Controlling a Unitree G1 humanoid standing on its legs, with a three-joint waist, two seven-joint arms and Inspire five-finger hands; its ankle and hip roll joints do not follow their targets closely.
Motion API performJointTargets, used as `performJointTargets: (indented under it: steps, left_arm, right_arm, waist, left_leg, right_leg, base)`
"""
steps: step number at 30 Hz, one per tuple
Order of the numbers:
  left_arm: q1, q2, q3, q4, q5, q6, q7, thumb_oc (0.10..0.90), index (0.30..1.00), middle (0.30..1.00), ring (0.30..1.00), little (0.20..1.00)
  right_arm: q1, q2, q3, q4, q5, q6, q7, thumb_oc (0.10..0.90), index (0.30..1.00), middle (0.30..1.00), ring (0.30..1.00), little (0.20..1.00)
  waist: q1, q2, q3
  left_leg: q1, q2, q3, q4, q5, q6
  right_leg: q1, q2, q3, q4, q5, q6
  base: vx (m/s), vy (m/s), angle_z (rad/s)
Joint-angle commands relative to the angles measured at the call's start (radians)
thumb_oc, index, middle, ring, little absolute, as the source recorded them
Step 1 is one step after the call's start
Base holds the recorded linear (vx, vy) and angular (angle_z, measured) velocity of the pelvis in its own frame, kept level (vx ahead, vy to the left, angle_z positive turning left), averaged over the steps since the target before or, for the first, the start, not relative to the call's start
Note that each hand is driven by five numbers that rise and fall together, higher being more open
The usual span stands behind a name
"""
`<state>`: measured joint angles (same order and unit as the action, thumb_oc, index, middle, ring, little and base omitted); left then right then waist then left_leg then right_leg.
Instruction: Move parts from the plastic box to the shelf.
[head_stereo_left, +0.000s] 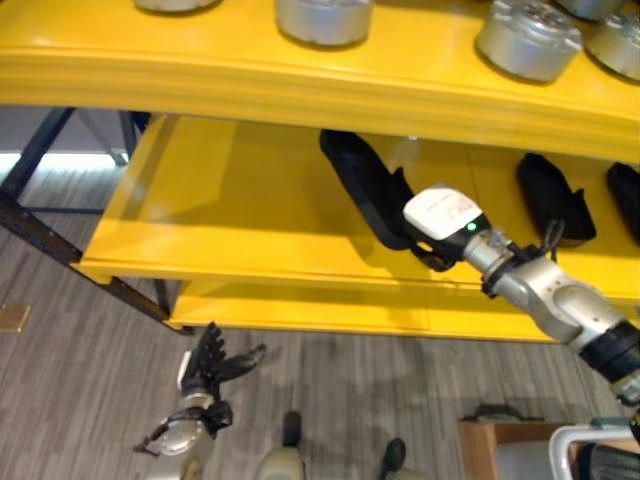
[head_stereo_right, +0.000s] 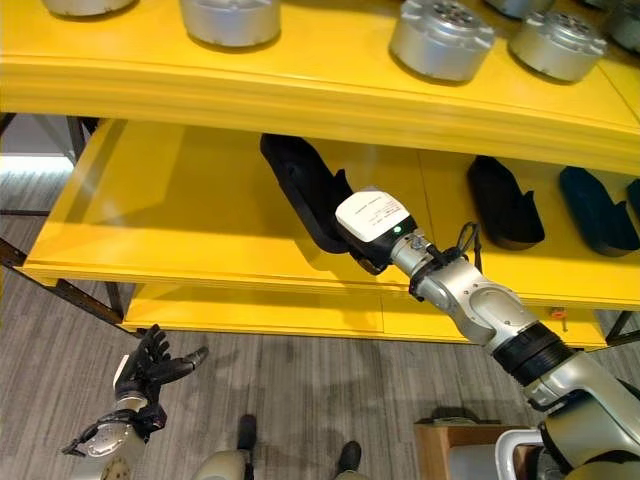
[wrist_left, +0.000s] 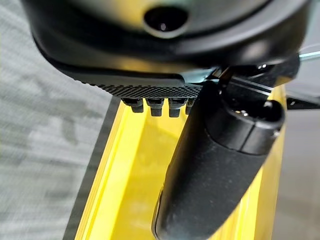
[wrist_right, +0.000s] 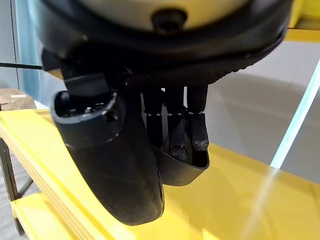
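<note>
Right wrist view: right hand (wrist_right: 170, 125) placing a black part (wrist_right: 182, 167) on the middle shelf (head_stereo_left: 230, 215).

Fingers (wrist_right: 172, 130) are curling into the part's open shell with the thumb (wrist_right: 112, 160) outside it, gripping its wall while it is just above the yellow board, left of two similar parts (head_stereo_right: 505, 205). Left hand (head_stereo_left: 205, 375) is hanging low with fingers relaxed, holding nothing. Risk, as judged: a finger catching the rim on withdrawal could drag the part toward the shelf's front edge.

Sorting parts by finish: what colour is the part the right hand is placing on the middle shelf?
Black part; clearest in the right eye view.
</note>
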<state>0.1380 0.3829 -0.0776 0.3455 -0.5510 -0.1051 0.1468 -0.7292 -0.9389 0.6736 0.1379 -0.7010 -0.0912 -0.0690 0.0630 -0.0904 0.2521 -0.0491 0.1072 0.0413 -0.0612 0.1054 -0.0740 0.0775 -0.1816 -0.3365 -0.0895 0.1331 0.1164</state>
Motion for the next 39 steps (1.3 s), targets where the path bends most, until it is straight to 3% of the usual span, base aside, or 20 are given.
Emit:
performJointTargets:
  steps: [1,10,17,27,30,39]
  left_arm:
    - [-0.072,0.023,-0.056,-0.043,-0.011,-0.073,-0.013,0.9,1.0,1.0,1.0,1.0]
    - [-0.053,0.03,-0.062,-0.052,-0.021,-0.071,-0.019,0.9,1.0,1.0,1.0,1.0]
    - [-0.042,0.034,-0.07,-0.058,-0.039,-0.077,-0.023,0.9,1.0,1.0,1.0,1.0]
    - [-0.066,0.069,-0.118,-0.099,-0.064,-0.101,-0.032,0.9,1.0,1.0,1.0,1.0]
    - [-0.095,0.09,-0.137,-0.125,-0.068,-0.113,-0.03,0.9,1.0,1.0,1.0,1.0]
    - [-0.147,0.092,-0.168,-0.125,-0.068,-0.121,-0.017,0.9,1.0,1.0,1.0,1.0]
  right_arm:
    - [-0.2,-0.046,-0.046,-0.011,0.048,0.022,-0.083,0.4,0.3,0.3,0.3,0.3]
    - [-0.273,0.007,0.011,0.033,0.061,0.029,-0.079,0.4,0.3,0.3,0.3,0.3]
    - [-0.328,0.077,0.049,0.14,0.051,0.055,-0.084,0.4,0.3,0.3,0.3,0.3]
    - [-0.488,0.176,0.159,0.456,0.011,0.114,-0.092,0.4,0.3,0.3,0.3,0.3]
    - [-0.573,0.218,0.185,0.611,0.02,0.142,-0.112,0.4,0.3,0.3,0.3,0.3]
    - [-0.636,0.266,0.172,0.771,0.065,0.175,-0.16,0.4,0.3,0.3,0.3,0.3]
  waist:
    - [0.011,0.046,-0.13]
    - [0.02,0.074,-0.124]
    - [0.03,0.094,-0.106]
    - [0.063,0.137,-0.021]
    - [0.083,0.158,0.045]
    - [0.103,0.166,0.108]
  left_leg:
    - [0.042,0.12,-0.02,-0.026,-0.013,-0.057]
    - [0.043,0.141,-0.012,-0.026,0.003,-0.067]
    - [0.02,0.133,-0.013,-0.026,0.008,-0.065]
    - [-0.069,0.1,-0.022,-0.02,0.03,-0.054]
    - [-0.139,0.079,-0.039,0.025,0.028,-0.044]
    - [-0.204,0.061,-0.062,0.081,0.013,-0.032]
  right_leg:
    - [-0.036,-0.057,0.008,0.124,-0.132,0.039]
    - [-0.048,-0.042,-0.007,0.163,-0.161,0.022]
    - [-0.075,-0.058,-0.021,0.179,-0.155,0.027]
    - [-0.185,-0.105,-0.024,0.233,-0.138,0.035]
    - [-0.244,-0.134,-0.022,0.28,-0.136,0.034]
    - [-0.289,-0.15,-0.016,0.307,-0.132,0.034]
  base:
    - [0.02,-0.095,-0.07]
    - [0.01,-0.053,-0.03]
    - [-0.02,0.012,0.04]
    - [-0.07,0.053,0.05]
    - [-0.12,0.077,0.04]
    - [-0.03,0.024,0.04]
